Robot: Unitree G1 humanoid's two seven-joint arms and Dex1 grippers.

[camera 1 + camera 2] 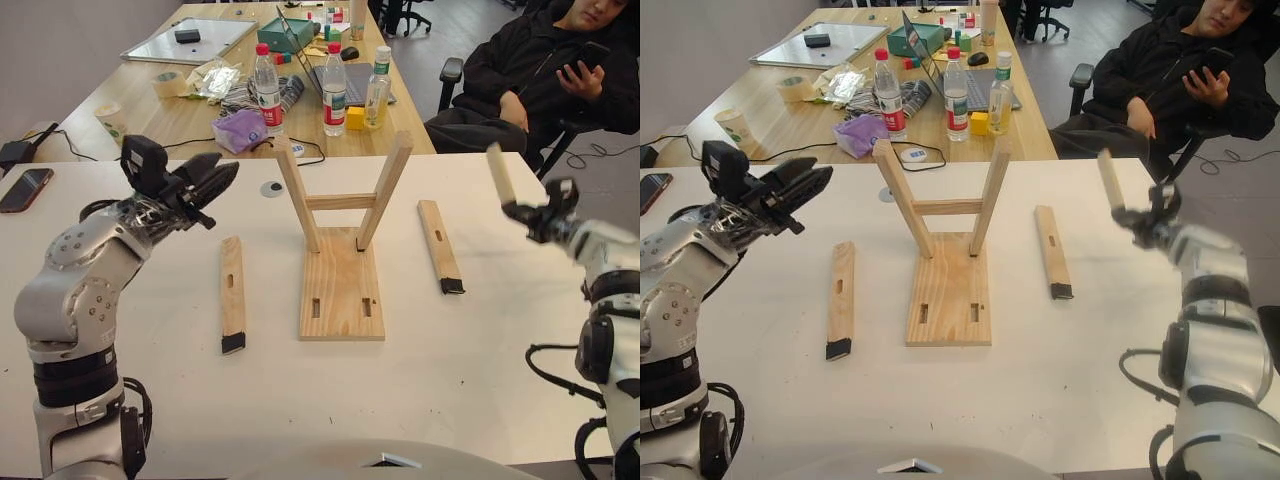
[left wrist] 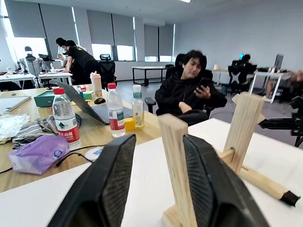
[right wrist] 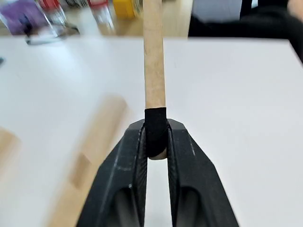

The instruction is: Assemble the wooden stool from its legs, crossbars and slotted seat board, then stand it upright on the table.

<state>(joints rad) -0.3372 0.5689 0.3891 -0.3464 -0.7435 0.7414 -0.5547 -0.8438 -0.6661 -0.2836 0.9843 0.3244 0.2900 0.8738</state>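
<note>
Left gripper (image 2: 158, 142), at its wrist camera, is part open and empty, facing the standing legs (image 2: 177, 165). Right wrist: right gripper (image 3: 155, 125) pinches the black end of a spare crossbar (image 3: 154, 56). Head view: seat board (image 1: 340, 295) carries two legs and the fitted crossbar (image 1: 342, 201); two loose legs (image 1: 232, 295) lie unfitted.

Pale bare-wood seat board (image 1: 341, 285), matt
</note>
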